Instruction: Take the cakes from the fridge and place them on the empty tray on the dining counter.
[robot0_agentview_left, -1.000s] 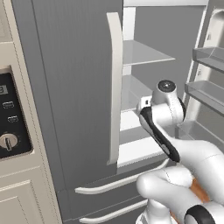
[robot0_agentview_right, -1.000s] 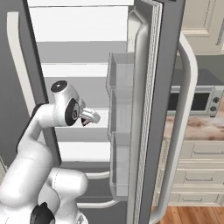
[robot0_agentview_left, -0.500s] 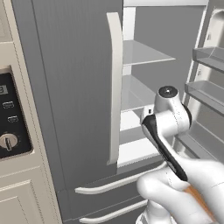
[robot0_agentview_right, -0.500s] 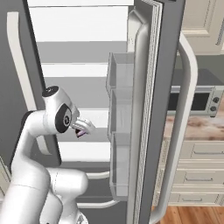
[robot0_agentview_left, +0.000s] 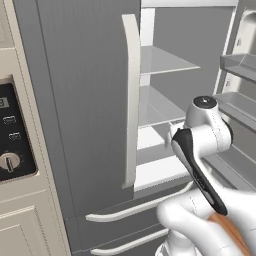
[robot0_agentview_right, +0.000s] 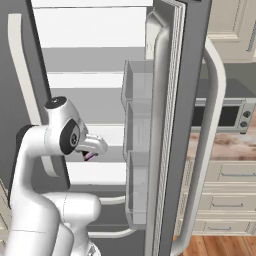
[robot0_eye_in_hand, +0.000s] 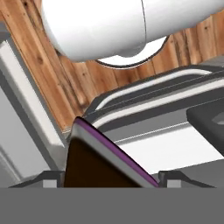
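While the right door (robot0_agentview_right: 172, 125) of the fridge (robot0_agentview_left: 90, 100) stands wide open, the arm holds its gripper (robot0_agentview_right: 90, 154) low in front of the white inside, near the front edge of the lower glass shelf (robot0_agentview_left: 155, 107). In the hand view, a dark chocolate wedge (robot0_eye_in_hand: 103, 164) with a pink-white layer on its slanted edge sits between the two finger tips, so the jaws stand wide and grip this cake. In the right base view only a small pink-dark piece of it shows at the tip of the hand. The hand view looks down on the wooden floor (robot0_eye_in_hand: 65, 83) and on the grey bottom drawer (robot0_eye_in_hand: 175, 109) of the fridge. The left door with its long cream handle (robot0_agentview_left: 131, 100) is shut. The door bins (robot0_agentview_right: 137, 150) on the open door look clear. To the left of the fridge stands the cream cabinet with a black oven panel (robot0_agentview_left: 12, 140).
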